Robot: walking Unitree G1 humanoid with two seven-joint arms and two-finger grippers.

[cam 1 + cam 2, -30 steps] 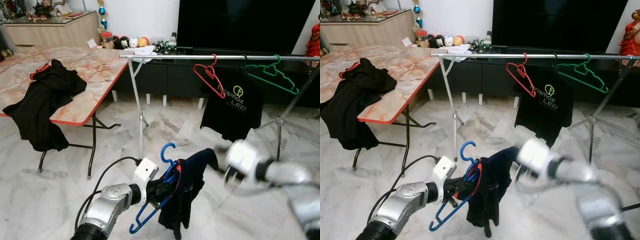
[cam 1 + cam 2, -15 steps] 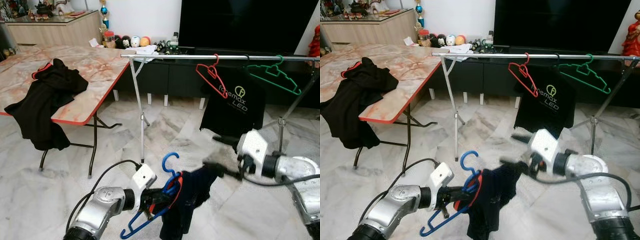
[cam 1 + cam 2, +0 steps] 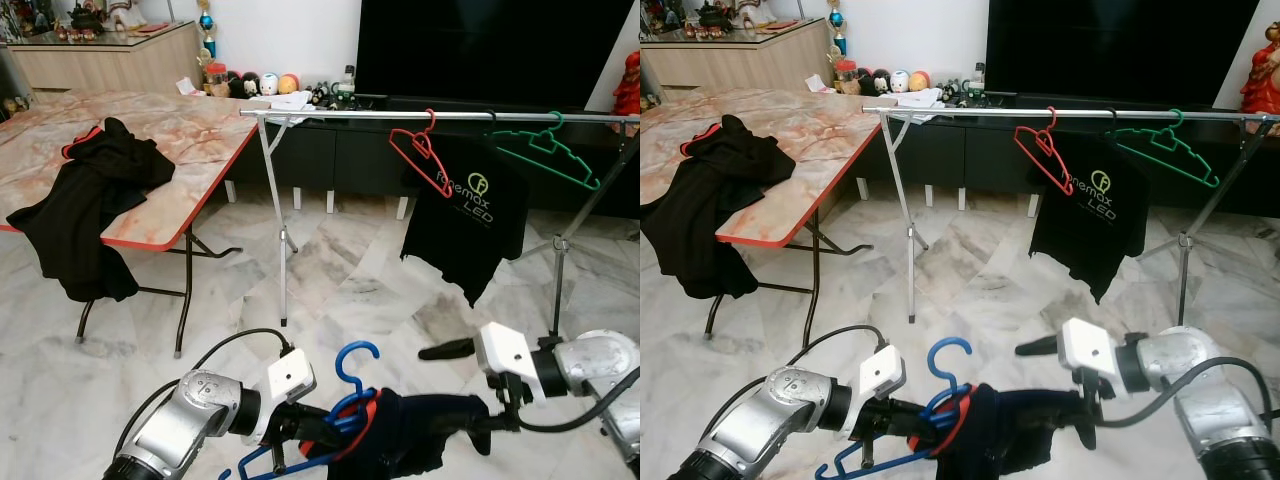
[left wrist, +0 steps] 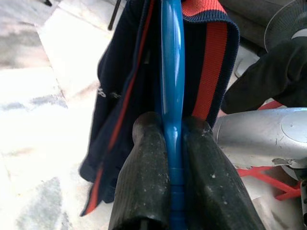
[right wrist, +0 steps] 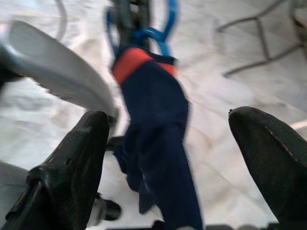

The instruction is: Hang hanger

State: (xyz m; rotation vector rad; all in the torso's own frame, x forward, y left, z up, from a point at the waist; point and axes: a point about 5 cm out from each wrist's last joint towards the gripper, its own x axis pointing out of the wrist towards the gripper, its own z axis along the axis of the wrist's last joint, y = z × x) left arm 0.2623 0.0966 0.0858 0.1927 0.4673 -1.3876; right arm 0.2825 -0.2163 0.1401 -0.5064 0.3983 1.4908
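Observation:
A blue hanger [image 3: 352,372] carries a navy garment [image 3: 415,445] with a red collar, low over the floor in front of me. My left gripper [image 4: 171,129] is shut on the hanger's blue bar, seen close in the left wrist view. My right gripper [image 3: 462,395] is open just right of the garment, its fingers [image 5: 76,158] spread wide with the navy cloth [image 5: 158,143] ahead between them. The metal clothes rail [image 3: 430,116] stands further back. On it hang a red hanger [image 3: 420,150], a green hanger [image 3: 548,150] and a black T-shirt [image 3: 470,215].
A marble-topped folding table [image 3: 190,140] stands on the left with black clothes [image 3: 90,200] draped over its edge. The rail's legs [image 3: 280,240] and a dark TV cabinet [image 3: 340,150] lie behind. Marble floor [image 3: 340,270] stretches between me and the rail.
My left gripper has shifted the hanger, and the garment now lies more level. My right gripper has swung down and in beside the garment.

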